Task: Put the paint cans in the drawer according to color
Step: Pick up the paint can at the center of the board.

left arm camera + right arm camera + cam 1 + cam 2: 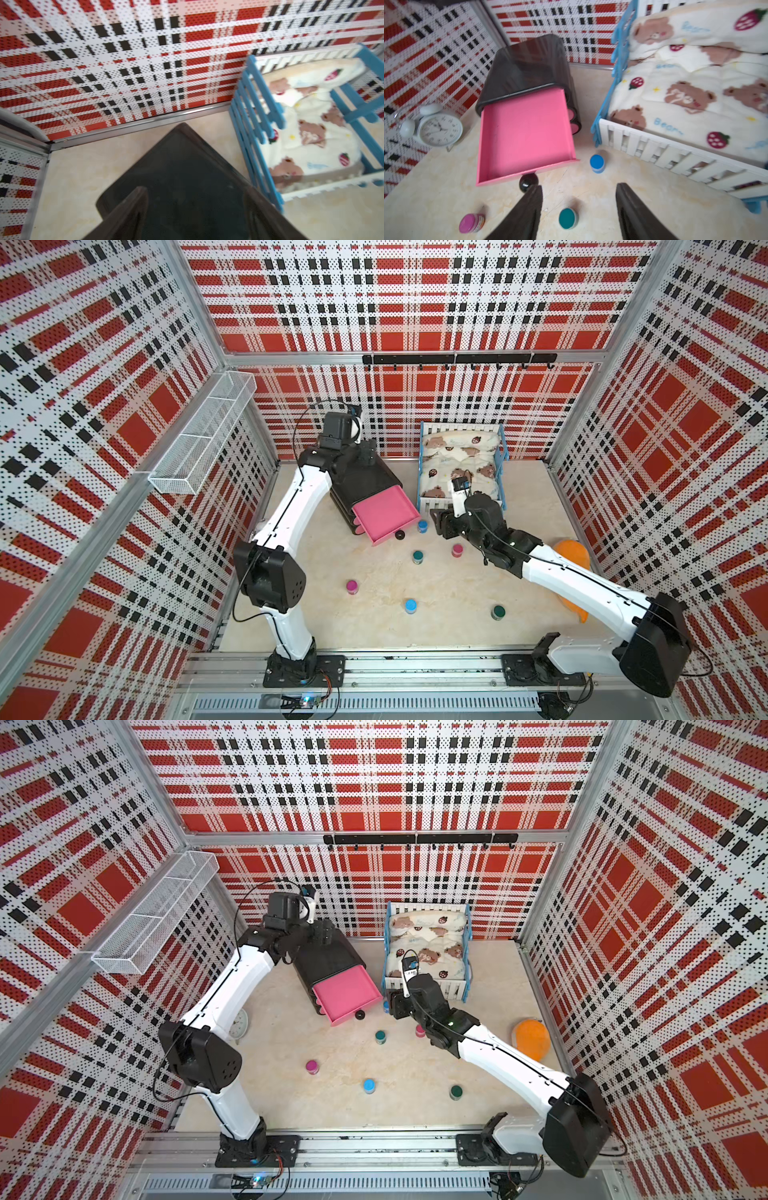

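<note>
The drawer (365, 483) is a black chest with its top pink drawer (386, 512) pulled open and empty, black knob (400, 535) in front. Loose paint cans stand on the table: blue (422, 526), teal (418, 556), pink (457, 550), pink (352, 586), blue (410, 605), dark green (498, 612). My left gripper (368, 452) is open over the rear of the chest's top (187, 166). My right gripper (439, 523) hangs open just right of the blue can (597, 163). In the right wrist view the teal can (568, 218) lies on the table between its fingers (529, 207).
A white-and-blue toy bed (461, 464) stands right of the chest, close behind my right gripper. A white alarm clock (437, 127) sits left of the open drawer. An orange object (573, 560) lies at the right wall. A wire basket (199, 435) hangs on the left wall.
</note>
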`<control>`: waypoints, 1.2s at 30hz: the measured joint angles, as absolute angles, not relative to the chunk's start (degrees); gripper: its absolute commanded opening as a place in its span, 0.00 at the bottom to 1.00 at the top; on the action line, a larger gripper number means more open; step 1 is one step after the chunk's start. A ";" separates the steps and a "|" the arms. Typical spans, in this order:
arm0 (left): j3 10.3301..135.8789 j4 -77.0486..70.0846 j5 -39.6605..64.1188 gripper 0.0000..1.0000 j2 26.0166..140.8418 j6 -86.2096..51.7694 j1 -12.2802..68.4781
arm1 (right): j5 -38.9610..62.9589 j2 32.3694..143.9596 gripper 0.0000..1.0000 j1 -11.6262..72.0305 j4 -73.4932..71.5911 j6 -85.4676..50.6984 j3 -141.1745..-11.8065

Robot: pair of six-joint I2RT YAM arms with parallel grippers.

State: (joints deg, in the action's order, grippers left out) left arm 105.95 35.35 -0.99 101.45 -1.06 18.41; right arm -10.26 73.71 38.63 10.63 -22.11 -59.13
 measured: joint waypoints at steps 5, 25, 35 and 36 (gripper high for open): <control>97.06 34.24 -3.60 0.75 95.59 -5.56 27.18 | -12.21 72.25 0.63 35.18 17.63 -24.14 -61.98; 57.10 28.45 -8.58 0.75 69.54 -24.82 42.22 | -7.64 86.02 0.71 28.58 30.11 -27.57 -60.97; 54.65 30.76 -12.58 0.74 65.36 -28.34 42.19 | -5.15 94.54 0.69 28.36 30.68 -27.59 -61.01; 54.65 31.16 -12.91 0.74 65.28 -28.40 42.19 | -4.89 94.96 0.69 28.34 30.70 -27.68 -61.04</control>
